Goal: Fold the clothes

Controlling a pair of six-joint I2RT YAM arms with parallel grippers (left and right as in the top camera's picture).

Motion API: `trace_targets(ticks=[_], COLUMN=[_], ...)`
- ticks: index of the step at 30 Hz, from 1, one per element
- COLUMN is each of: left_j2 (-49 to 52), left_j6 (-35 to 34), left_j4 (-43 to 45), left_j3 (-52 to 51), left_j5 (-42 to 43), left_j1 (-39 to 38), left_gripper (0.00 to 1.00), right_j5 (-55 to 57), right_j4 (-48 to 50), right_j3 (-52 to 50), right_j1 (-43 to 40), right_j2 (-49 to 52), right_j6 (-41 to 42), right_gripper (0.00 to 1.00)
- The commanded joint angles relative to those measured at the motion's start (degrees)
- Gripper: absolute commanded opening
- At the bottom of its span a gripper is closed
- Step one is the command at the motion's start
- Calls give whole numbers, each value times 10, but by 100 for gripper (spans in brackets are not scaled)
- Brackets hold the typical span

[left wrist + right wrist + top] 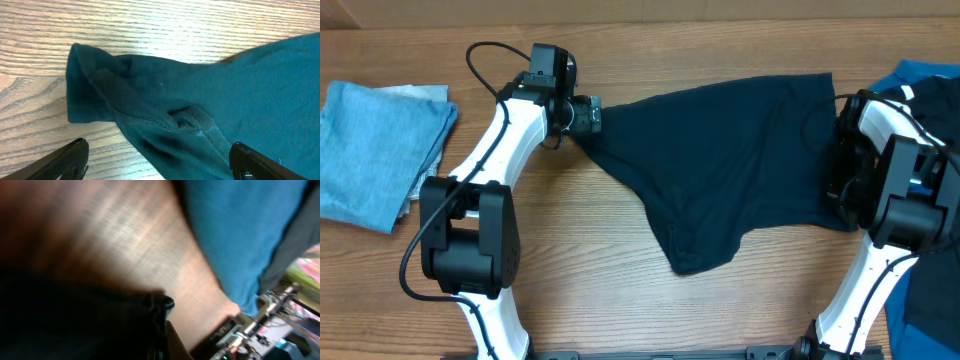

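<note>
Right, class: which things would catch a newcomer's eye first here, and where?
The dark navy shirt sprawls rumpled across the middle of the wooden table. The left hand sits open at its left corner, jaws either side of a bunched end. A folded light blue cloth lies at the table's left edge.

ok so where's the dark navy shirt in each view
overhead: dark navy shirt spread from centre to the right edge.
left wrist: shirt fills centre and right, bunched corner at left.
right wrist: blurred dark mass lower left, probably the shirt.
shared landmark: wood-grain table, bare beside it in every view.
</note>
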Motion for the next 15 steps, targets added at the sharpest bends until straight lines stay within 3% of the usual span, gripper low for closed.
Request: trace_targets(ticks=[1,7,10,12,15], left_j2=[3,3,3,3,3], left_j6=[13,13,13,13,16], left_j4=[1,0,3,2,3], left_j3=[9,9,9,9,9], left_j5=[-15,-17,-16,-17,-19], left_j1=[7,7,7,7,7], left_gripper=[93,93,93,93,93], right_j5=[57,64,60,61,-4], right_j4=[-34,-54,-58,-65,-72], right_j3=[-4,0,11,36,128], right_j1=[-12,-40,-43,-43,-39], right_j2=[-13,-13,-13,-13,-21], right_j6=[55,56,55,55,-13], right_gripper=[4,4,74,93,100])
